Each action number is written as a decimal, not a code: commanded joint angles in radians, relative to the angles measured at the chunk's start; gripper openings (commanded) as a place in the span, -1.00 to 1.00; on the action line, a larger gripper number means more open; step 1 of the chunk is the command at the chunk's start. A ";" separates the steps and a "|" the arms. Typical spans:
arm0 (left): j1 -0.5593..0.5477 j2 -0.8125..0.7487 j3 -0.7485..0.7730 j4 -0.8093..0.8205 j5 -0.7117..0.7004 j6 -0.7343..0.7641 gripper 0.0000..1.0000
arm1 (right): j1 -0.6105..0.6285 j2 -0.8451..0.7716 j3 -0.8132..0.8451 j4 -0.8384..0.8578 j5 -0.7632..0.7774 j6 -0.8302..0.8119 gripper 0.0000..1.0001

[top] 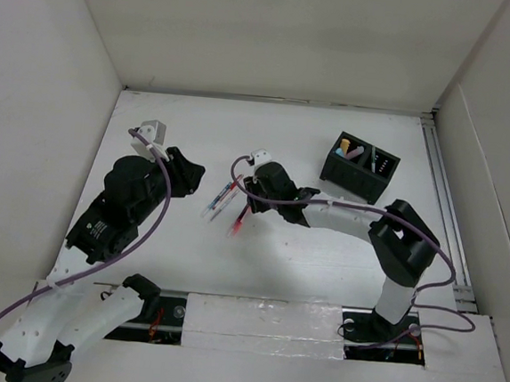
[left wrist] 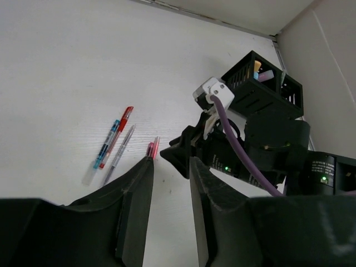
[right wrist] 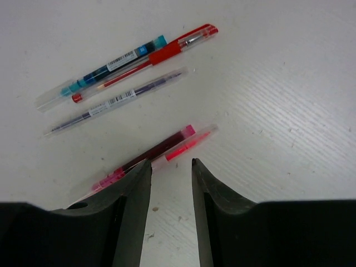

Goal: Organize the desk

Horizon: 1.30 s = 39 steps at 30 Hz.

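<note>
The right hand (right wrist: 171,164), narrowly parted and empty, hangs over the desk (right wrist: 289,111) beside pink pens (right wrist: 167,147).

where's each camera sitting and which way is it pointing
top external: above and behind the bases, looking down on the desk; left arm, right arm, pens and black box show.
left wrist: high over the desk, facing across to the right arm and box; left gripper at the bottom.
right wrist: close above the pens, facing down; right gripper at the bottom.
shared: both wrist views catch the pink pens.
</note>
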 commanded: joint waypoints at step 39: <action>-0.004 -0.011 -0.040 0.016 0.046 0.041 -0.36 | 0.025 0.118 0.073 -0.202 0.147 0.251 -0.45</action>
